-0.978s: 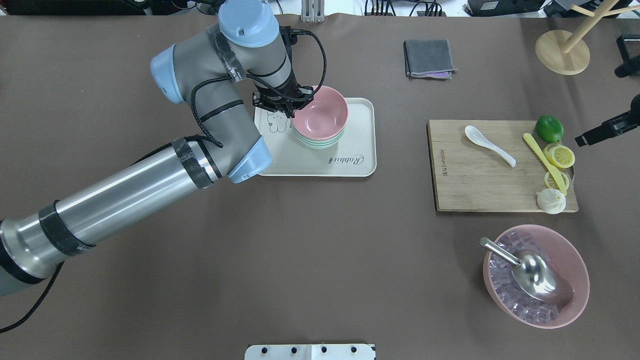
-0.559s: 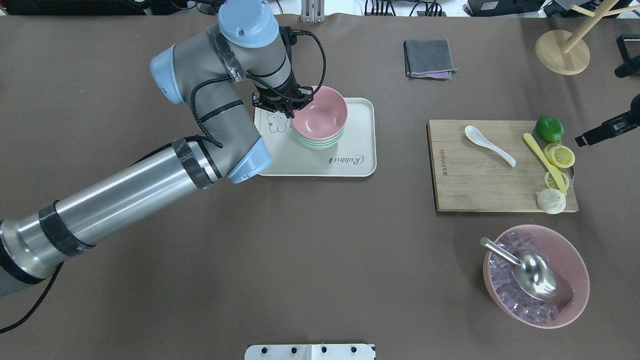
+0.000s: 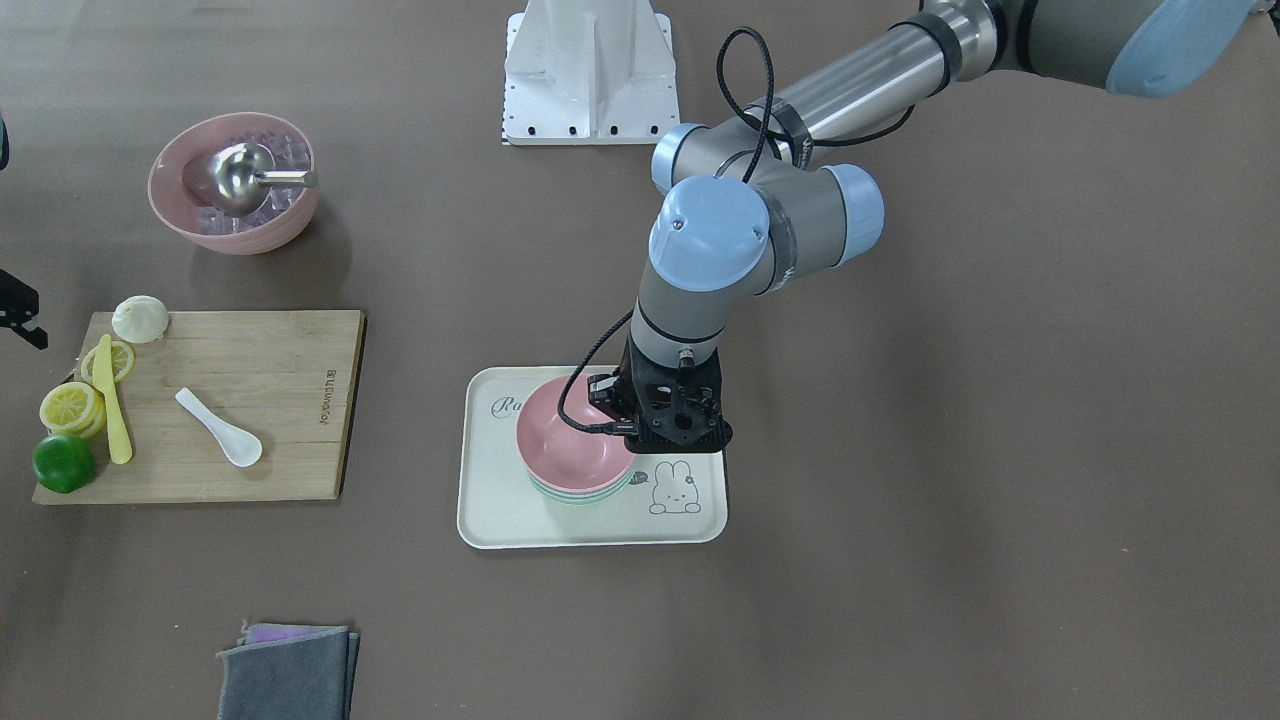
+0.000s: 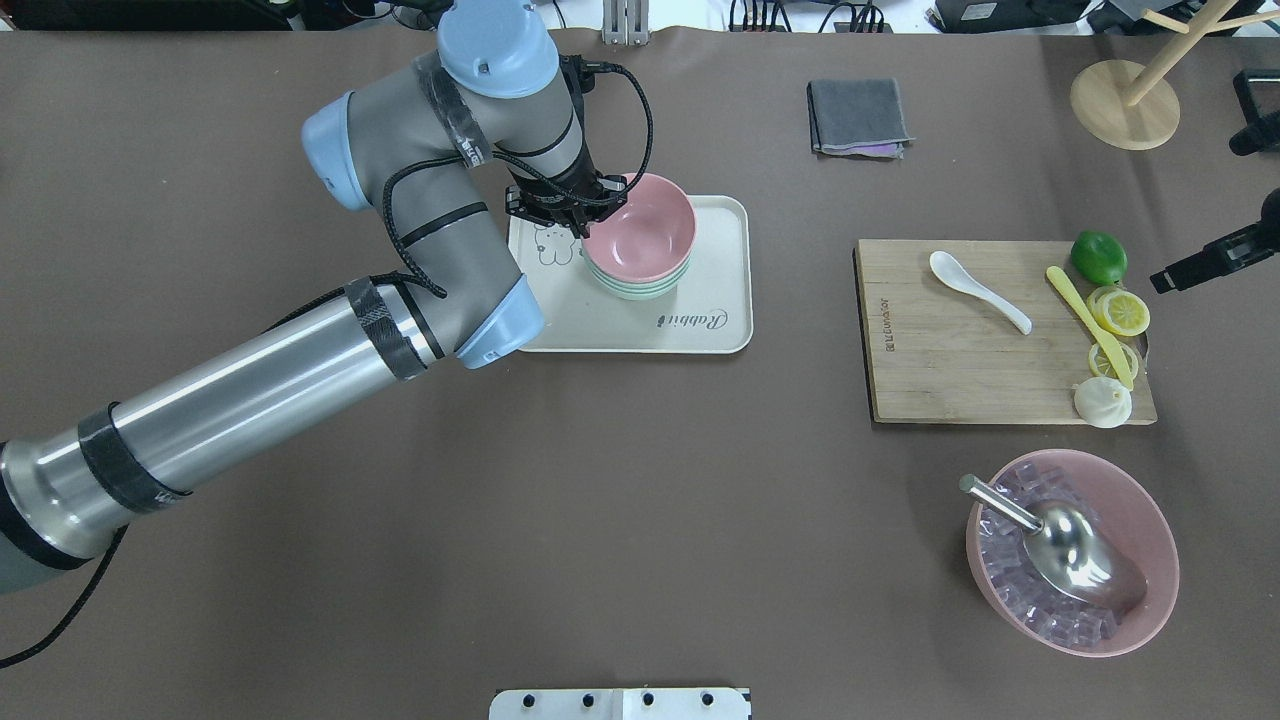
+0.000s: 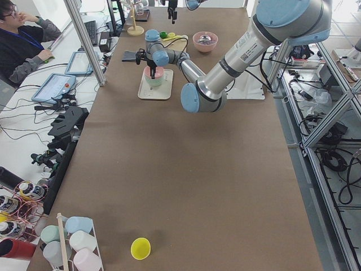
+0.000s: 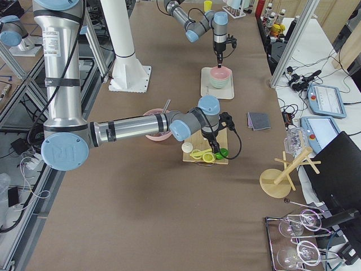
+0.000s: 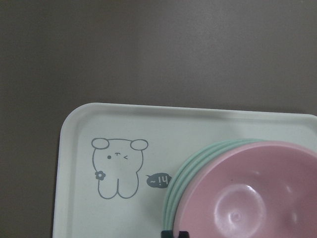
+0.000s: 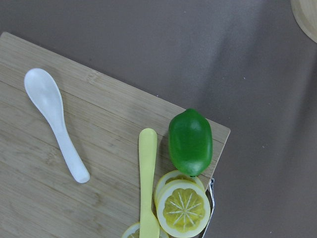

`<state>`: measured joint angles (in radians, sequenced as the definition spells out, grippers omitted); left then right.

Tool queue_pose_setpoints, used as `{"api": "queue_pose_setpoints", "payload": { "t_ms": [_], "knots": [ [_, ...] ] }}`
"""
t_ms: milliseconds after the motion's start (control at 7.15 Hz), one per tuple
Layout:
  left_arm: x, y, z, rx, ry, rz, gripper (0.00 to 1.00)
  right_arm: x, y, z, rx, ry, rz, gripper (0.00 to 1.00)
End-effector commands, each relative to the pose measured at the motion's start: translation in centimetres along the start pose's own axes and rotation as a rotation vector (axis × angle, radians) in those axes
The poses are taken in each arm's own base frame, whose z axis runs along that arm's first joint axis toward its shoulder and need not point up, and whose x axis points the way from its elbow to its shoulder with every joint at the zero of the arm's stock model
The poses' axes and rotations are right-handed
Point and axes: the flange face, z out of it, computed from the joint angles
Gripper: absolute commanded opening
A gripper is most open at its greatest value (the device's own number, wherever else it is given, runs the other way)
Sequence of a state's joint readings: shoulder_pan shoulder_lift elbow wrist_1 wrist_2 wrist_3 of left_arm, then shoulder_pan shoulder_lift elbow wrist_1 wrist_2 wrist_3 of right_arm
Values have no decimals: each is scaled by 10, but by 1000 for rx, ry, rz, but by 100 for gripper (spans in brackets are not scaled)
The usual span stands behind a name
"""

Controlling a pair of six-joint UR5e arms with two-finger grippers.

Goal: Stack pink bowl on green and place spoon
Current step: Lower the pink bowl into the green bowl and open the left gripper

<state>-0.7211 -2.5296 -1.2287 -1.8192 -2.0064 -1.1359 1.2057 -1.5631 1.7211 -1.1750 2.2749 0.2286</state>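
Observation:
A pink bowl [image 4: 645,235] sits nested on a stack of green bowls [image 4: 628,291] on a cream tray [image 4: 640,330]. My left gripper [image 4: 585,222] is at the pink bowl's left rim and looks shut on it. In the left wrist view its fingertips [image 7: 176,233] barely show at the pink bowl's [image 7: 247,198] edge. A white spoon [image 4: 975,288] lies on the wooden cutting board [image 4: 950,370]. It also shows in the right wrist view [image 8: 54,119]. My right gripper [image 4: 1165,278] hangs past the board's right edge. I cannot tell whether it is open or shut.
On the board's right side lie a lime [image 4: 1098,257], lemon slices [image 4: 1122,312], a yellow knife [image 4: 1085,320] and a bun [image 4: 1102,402]. A large pink bowl [image 4: 1150,520] of ice with a metal scoop stands front right. A grey cloth [image 4: 858,115] and a wooden stand [image 4: 1125,105] are at the back.
My left arm has not moved. The pink bowl stays on the green stack. The right arm has not moved.

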Motion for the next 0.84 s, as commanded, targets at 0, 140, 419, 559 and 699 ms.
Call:
{"api": "queue_pose_setpoints", "payload": {
  "t_ms": [0, 140, 419, 559, 699],
  "knots": [
    [-3, 0, 0, 12, 24, 18, 63, 0, 0, 0, 0, 0, 0, 100],
    [-24, 4, 10, 39, 81, 45, 97, 0, -1, 0, 1, 0, -1, 100],
    [-40, -3, 7, 54, 99, 50, 98, 0, -1, 0, 1, 1, -1, 100],
    [-49, -13, -7, 63, 107, 41, 98, 0, -1, 0, 0, 1, 0, 100],
    [-75, -26, -25, 3, 140, 88, 98, -1, -2, 0, 2, 0, -3, 100]
  ]
}}
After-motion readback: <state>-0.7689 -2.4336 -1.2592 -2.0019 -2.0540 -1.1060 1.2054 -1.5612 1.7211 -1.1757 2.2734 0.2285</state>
